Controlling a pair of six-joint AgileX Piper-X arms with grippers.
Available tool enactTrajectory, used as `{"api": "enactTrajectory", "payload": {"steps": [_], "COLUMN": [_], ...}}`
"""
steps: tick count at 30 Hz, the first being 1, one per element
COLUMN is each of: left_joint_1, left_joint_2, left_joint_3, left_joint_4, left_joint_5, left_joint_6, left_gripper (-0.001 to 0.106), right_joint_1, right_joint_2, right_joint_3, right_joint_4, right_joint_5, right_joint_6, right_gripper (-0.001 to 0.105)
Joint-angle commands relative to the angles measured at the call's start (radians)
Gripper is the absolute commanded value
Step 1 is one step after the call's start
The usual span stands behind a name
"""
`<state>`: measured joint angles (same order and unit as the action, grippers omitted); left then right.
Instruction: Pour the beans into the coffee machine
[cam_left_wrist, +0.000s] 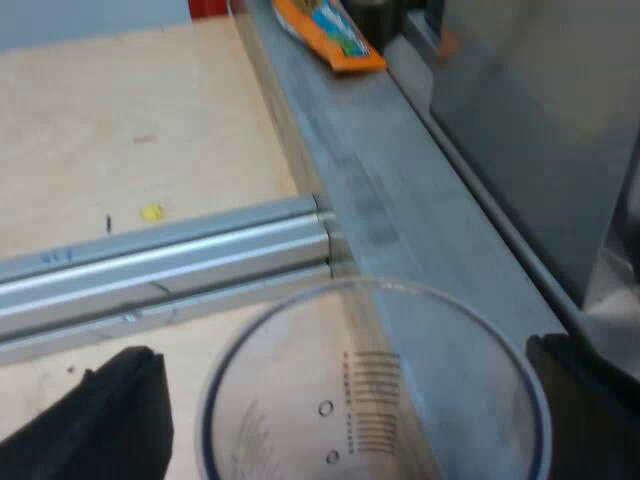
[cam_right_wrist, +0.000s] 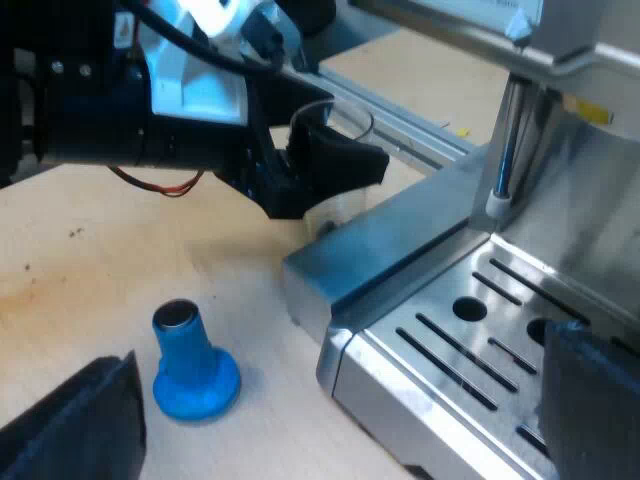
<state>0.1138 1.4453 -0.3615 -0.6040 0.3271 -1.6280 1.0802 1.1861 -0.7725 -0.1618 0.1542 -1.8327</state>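
Measuring glass (cam_left_wrist: 375, 400), base cut off

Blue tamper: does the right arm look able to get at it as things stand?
Probably yes. The blue tamper stands upright on bare table near the right gripper, whose fingers are open, clear of the espresso machine; nothing lies between.

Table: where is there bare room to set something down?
Bare wood around the tamper, up to the machine, and beyond the rail. Crowded at the machine's corner, where the left claw straddles the glass.
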Motion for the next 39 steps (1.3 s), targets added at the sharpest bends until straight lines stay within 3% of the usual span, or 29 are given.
{"api": "enactTrajectory", "payload": {"steps": [1,5,8,10,13,16,26,31,34,39], "left_joint_1": [-0.006,-0.006,-0.006,-0.006,-0.006,-0.006,-0.006,-0.006,-0.006,-0.006], "left_joint_2": [0.003,0.003,0.003,0.003,0.003,-0.018,-0.195,-0.353,-0.478,-0.641], "left_joint_3": [-0.006,-0.006,-0.006,-0.006,-0.006,-0.006,-0.006,-0.006,-0.006,-0.021], "left_joint_4": [0.007,0.007,0.007,0.007,0.007,0.007,0.015,0.154,0.288,0.439], "left_joint_5": [0.006,0.006,0.006,0.006,0.006,0.006,0.006,0.000,0.000,0.000], "left_joint_6": [-0.004,-0.004,-0.004,-0.004,-0.004,-0.004,-0.024,-0.024,-0.024,-0.024], "left_gripper": [0.074,0.071,0.060,0.046,0.034,0.029,0.028,0.022,0.007,0.005], "right_joint_1": [0.001,0.001,0.001,0.001,0.001,0.001,0.001,0.001,0.001,0.001], "right_joint_2": [-0.003,-0.003,-0.003,-0.003,-0.003,-0.003,-0.003,-0.003,-0.003,-0.003], "right_joint_3": [-0.001,-0.001,-0.001,-0.001,-0.001,-0.001,-0.001,-0.001,-0.001,-0.001], "right_joint_4": [-0.021,-0.021,-0.021,-0.021,-0.021,-0.021,-0.021,-0.021,-0.021,-0.021], "right_joint_5": [0.010,0.029,0.029,0.029,0.029,0.029,0.029,0.029,0.029,0.029], "right_joint_6": [-0.003,-0.003,-0.003,-0.003,-0.003,-0.003,-0.003,-0.003,-0.003,-0.003], "right_gripper": [0.081,0.081,0.081,0.081,0.081,0.081,0.081,0.081,0.081,0.081]}}
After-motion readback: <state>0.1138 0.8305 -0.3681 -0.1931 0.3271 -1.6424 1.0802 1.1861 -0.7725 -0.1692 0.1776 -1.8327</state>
